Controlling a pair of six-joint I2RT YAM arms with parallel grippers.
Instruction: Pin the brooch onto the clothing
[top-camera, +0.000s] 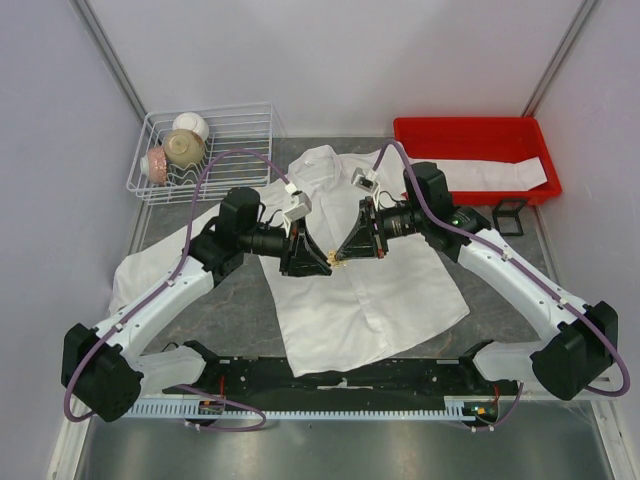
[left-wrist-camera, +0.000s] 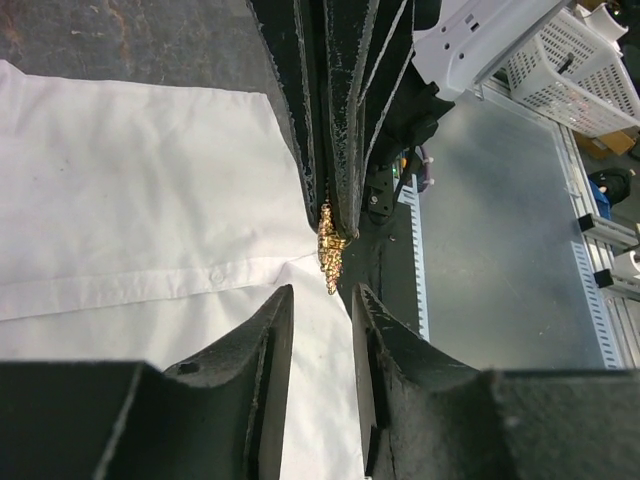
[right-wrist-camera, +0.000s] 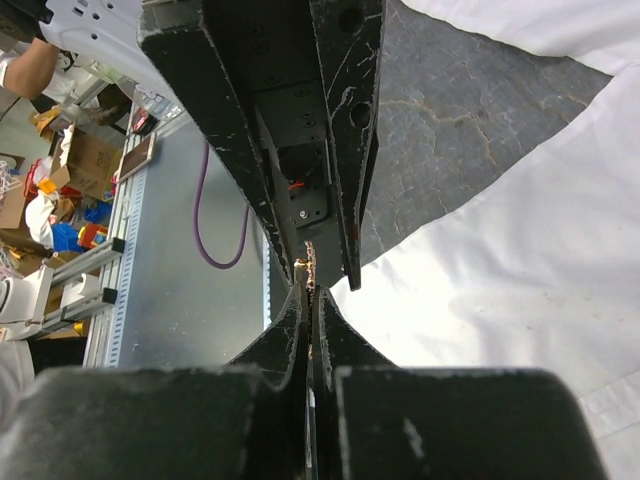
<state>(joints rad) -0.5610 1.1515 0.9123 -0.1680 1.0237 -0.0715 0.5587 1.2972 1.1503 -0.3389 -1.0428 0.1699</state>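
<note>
The white shirt (top-camera: 375, 300) lies flat on the grey table between the arms; it also shows in the left wrist view (left-wrist-camera: 130, 200) and the right wrist view (right-wrist-camera: 520, 250). My right gripper (top-camera: 343, 258) (right-wrist-camera: 311, 293) is shut on the small gold brooch (left-wrist-camera: 330, 250) (right-wrist-camera: 308, 262) and holds it high above the shirt's middle front. My left gripper (top-camera: 326, 262) (left-wrist-camera: 322, 292) is open, tip to tip with the right one. Its fingers (left-wrist-camera: 275, 330) stand on either side of the brooch's free end without touching it.
A white wire basket (top-camera: 250, 125) with bowls stands at the back left. A red tray (top-camera: 470, 135) holding a white cloth stands at the back right, with a small black stand (top-camera: 508, 215) in front of it. The shirt's sleeve (top-camera: 150, 270) spreads to the left.
</note>
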